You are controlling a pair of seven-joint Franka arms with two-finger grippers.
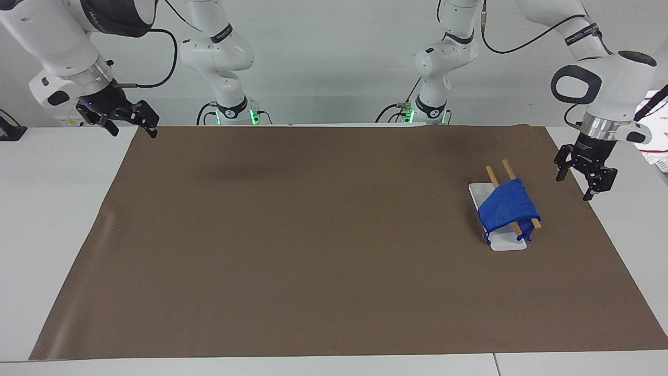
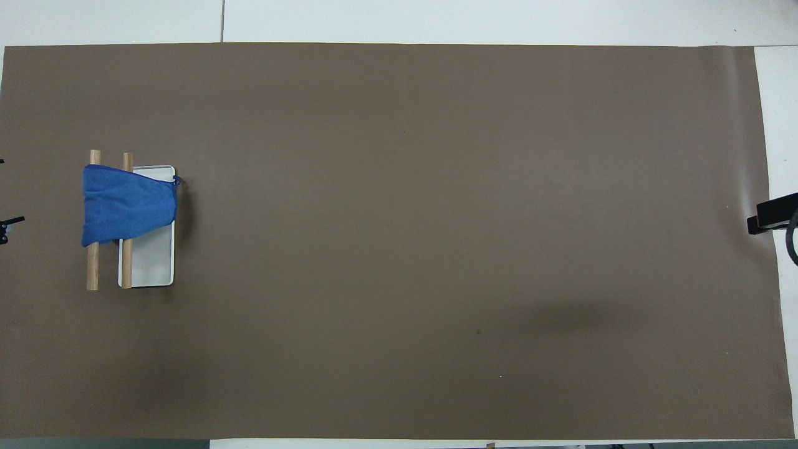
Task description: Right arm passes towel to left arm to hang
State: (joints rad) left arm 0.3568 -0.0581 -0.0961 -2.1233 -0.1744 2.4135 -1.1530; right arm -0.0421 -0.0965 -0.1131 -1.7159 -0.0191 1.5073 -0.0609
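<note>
Facing view: towel (image 1: pixel 509 211) draped over rack (image 1: pixel 514 198), both rods under it, long axis across the rods. Left gripper (image 1: pixel 585 177) nearer one, up in air beside rack toward left arm's table end, fingers spread, holding nothing. Right gripper (image 1: pixel 119 117) waits well apart from rack at right arm's end, open, empty.

Overhead: towel (image 2: pixel 126 204) covers rack's (image 2: pixel 93 268) farther half, tray (image 2: pixel 153 268) partly bare. Brown mat (image 2: pixel 436 249) flat, lots of room. Hang looks done; left arm likely just needs to back off.

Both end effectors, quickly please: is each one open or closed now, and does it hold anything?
Left end effector: open, holds nothing, above the mat's edge beside the towel.
Right end effector: open, holds nothing, waiting.
</note>
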